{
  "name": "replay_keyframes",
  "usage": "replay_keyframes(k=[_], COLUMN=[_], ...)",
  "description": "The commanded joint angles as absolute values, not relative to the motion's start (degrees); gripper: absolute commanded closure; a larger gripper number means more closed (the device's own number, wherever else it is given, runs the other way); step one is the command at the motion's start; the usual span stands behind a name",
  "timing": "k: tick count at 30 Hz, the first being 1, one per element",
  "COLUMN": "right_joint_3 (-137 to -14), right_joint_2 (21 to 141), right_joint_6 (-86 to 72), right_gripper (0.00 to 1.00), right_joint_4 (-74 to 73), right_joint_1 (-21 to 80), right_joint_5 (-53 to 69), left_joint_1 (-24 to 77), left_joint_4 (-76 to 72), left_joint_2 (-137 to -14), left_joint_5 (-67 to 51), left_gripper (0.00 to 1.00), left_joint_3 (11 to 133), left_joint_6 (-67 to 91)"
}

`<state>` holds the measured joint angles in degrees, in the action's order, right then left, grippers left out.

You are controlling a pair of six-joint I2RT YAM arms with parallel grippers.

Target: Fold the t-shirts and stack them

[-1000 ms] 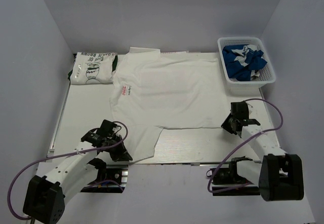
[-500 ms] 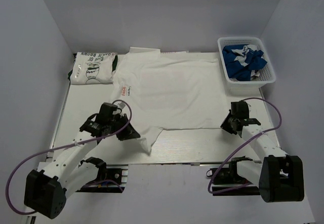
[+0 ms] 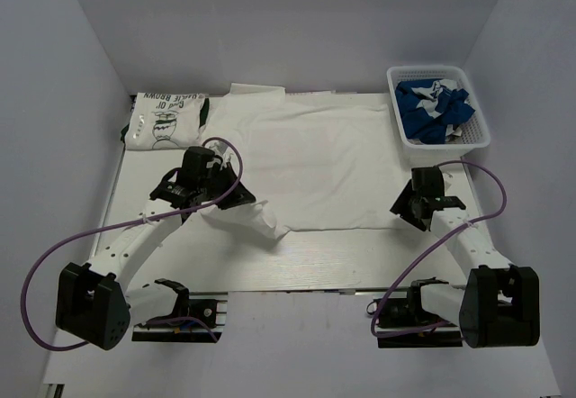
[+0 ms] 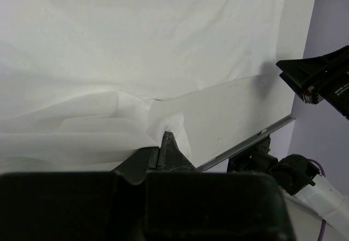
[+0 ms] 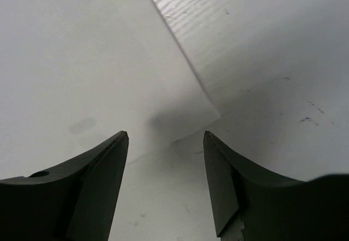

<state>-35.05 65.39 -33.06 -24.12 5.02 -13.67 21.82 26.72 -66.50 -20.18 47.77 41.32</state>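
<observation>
A large white t-shirt (image 3: 315,159) lies spread on the table, its red graphic hidden. My left gripper (image 3: 245,202) is shut on the shirt's lower left part, which is lifted into a bunched fold (image 3: 256,222). In the left wrist view the closed fingertips (image 4: 166,138) pinch white cloth (image 4: 109,126). My right gripper (image 3: 402,207) stands open at the shirt's lower right corner. In the right wrist view that corner (image 5: 180,104) lies flat just beyond the open gripper (image 5: 165,133), untouched. A folded white t-shirt with green print (image 3: 166,121) rests at the far left. A blue t-shirt (image 3: 434,105) is crumpled in the basket.
The white mesh basket (image 3: 477,137) stands at the far right corner, close behind the right arm. The table's metal front edge (image 3: 315,285) runs just ahead of both arm bases. Pale walls close in the left, right and back.
The left gripper has carried the shirt's lower left part away from the front edge, up and to the right, folding it over. The right gripper has opened and let go of the corner.
</observation>
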Motion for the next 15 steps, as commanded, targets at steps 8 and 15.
replay_keyframes(k=[8,15], right_joint_3=[-33.93,-34.89], right_joint_2=[71.45,76.29], right_joint_6=[-34.63,-34.19], right_gripper=[0.31,0.6], right_joint_4=[-22.07,-18.19], right_joint_1=[2.55,2.28], right_joint_5=[-14.5,-15.38], left_joint_1=[21.62,21.62], left_joint_4=[26.02,26.54], left_joint_2=[-65.48,-66.09], left_joint_5=[-19.42,-19.42], left_gripper=[1.0,1.0], left_joint_3=[49.75,49.75], left_joint_6=[39.46,39.46])
